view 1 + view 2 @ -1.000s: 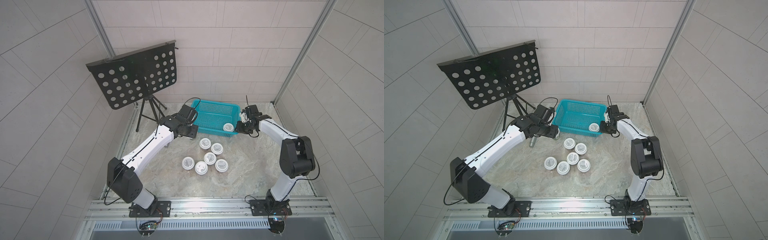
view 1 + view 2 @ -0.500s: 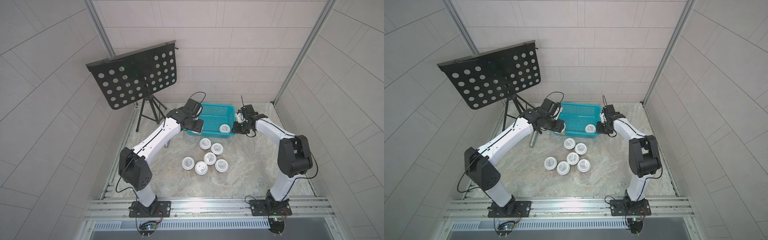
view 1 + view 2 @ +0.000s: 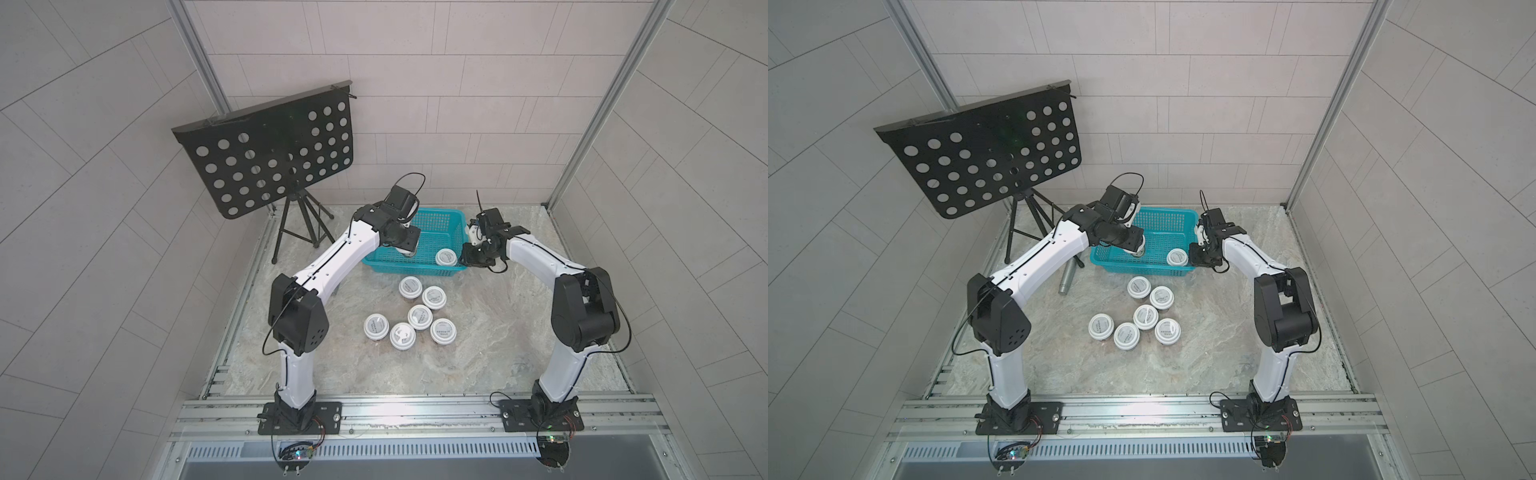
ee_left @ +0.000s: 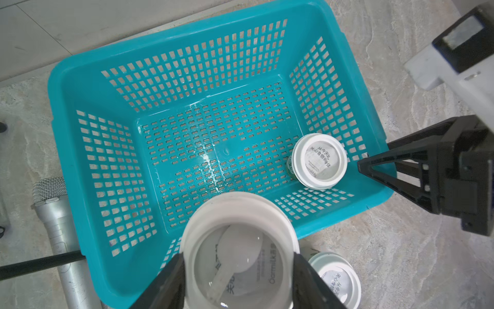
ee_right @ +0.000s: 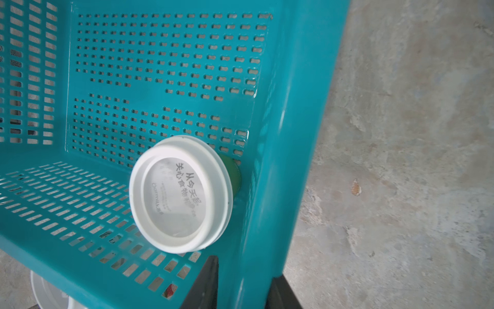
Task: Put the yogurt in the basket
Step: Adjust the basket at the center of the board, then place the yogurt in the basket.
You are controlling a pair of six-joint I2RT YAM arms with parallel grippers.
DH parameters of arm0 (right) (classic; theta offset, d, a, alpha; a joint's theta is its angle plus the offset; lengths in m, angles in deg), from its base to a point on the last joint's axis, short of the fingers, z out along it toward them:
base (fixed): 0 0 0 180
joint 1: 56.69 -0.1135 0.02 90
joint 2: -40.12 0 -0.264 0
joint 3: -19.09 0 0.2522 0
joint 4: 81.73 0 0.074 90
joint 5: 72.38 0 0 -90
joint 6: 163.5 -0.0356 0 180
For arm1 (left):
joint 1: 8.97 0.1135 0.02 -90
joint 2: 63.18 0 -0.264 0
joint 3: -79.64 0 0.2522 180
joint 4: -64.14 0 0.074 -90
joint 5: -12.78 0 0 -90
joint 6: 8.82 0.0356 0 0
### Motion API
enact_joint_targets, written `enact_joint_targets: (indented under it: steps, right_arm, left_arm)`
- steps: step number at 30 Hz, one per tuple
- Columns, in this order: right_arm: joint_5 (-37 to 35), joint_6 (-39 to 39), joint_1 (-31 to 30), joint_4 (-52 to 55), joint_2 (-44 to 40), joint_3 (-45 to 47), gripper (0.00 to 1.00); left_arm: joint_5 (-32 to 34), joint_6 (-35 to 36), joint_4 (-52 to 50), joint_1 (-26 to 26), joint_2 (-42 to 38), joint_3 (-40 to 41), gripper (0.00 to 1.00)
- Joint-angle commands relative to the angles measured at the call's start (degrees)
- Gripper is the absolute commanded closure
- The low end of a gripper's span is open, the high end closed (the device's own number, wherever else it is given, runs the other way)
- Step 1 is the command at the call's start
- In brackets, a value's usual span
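The teal basket [image 3: 440, 214] [image 3: 1167, 212] stands at the back of the table. One yogurt [image 3: 445, 257] [image 3: 1176, 257] [image 4: 319, 161] [image 5: 179, 195] lies in its near right corner. My left gripper [image 3: 405, 245] [image 4: 238, 270] is shut on another yogurt [image 4: 238, 254] and holds it above the basket's near left part. My right gripper [image 3: 467, 259] [image 5: 243, 283] is shut on the basket's right rim [image 5: 294, 107], one finger inside the wall and one outside. Several more yogurts [image 3: 420, 316] [image 3: 1145, 316] stand in a cluster on the table in front of the basket.
A grey metal microphone [image 3: 1069, 278] [image 4: 58, 214] lies on the table just left of the basket. A black perforated music stand [image 3: 266, 153] on a tripod stands at the back left. Tiled walls close in the marble tabletop [image 3: 498, 340].
My left arm has carried its yogurt from the table left of the basket to above the basket. The right gripper keeps its hold on the rim, and the basket has shifted slightly left.
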Motion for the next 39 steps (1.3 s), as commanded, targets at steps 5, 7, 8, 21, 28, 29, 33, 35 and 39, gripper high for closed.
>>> enact_joint_targets:
  steps: [5, 7, 8, 21, 28, 29, 33, 35, 39]
  right_arm:
    - [-0.19, 0.59, -0.46, 2.07, 0.69, -1.88, 0.67]
    - [0.01, 0.49, -0.46, 2.06, 0.75, -2.02, 0.67]
    - [0.01, 0.43, -0.46, 2.06, 0.76, -2.11, 0.66]
    - [0.16, 0.07, -0.44, 1.86, 0.88, -2.49, 0.66]
    - [0.42, -0.03, -0.44, 1.84, 0.85, -2.50, 0.65]
    - [0.37, -0.04, -0.47, 1.83, 0.76, -2.41, 0.65]
    - [0.42, -0.14, -0.46, 1.83, 0.74, -2.45, 0.65]
    - [0.43, -0.15, -0.46, 1.86, 0.66, -2.41, 0.65]
    - [0.53, -0.17, -0.44, 1.82, 0.75, -2.41, 0.65]
  left_arm:
    - [1.15, 1.45, -0.45, -0.46, 5.40, -5.21, 0.38]
    - [1.00, 1.64, -0.49, -0.45, 6.73, -5.33, 0.38]
    - [0.96, 1.83, -0.46, -0.55, 7.25, -5.31, 0.38]
    - [1.73, 3.57, -0.63, -2.79, 12.83, -6.51, 0.38]
    - [2.67, 4.52, -1.42, -4.00, 15.40, -8.09, 0.38]
    - [2.80, 4.50, -1.48, -4.05, 15.60, -8.22, 0.38]
    - [2.81, 4.69, -1.68, -4.26, 16.83, -8.96, 0.37]
    - [2.71, 4.74, -1.85, -4.39, 17.28, -9.38, 0.37]
    - [2.52, 4.95, -1.88, -4.76, 17.89, -9.76, 0.36]
